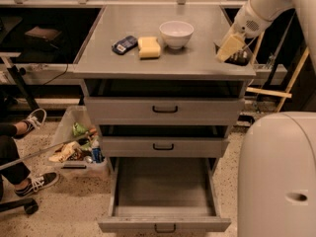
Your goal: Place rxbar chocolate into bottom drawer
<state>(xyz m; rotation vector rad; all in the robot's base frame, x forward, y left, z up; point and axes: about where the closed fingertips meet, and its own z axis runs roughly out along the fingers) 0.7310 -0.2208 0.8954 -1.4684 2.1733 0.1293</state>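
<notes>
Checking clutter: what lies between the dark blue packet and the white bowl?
The yellow sponge, in the camera view; the gripper hangs over the cabinet top at its right edge.

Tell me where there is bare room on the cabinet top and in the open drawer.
The open grey bottom drawer is bare inside. On the grey metal cabinet top, the front strip and back-left corner are free. Crowded: the row of dark blue packet, yellow sponge block, white bowl; the gripper occupies the right edge.

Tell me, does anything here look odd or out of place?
Nothing is spilled or broken. Only the bottom drawer stands open and empty, and the gripper is at the right edge of the cabinet top.
</notes>
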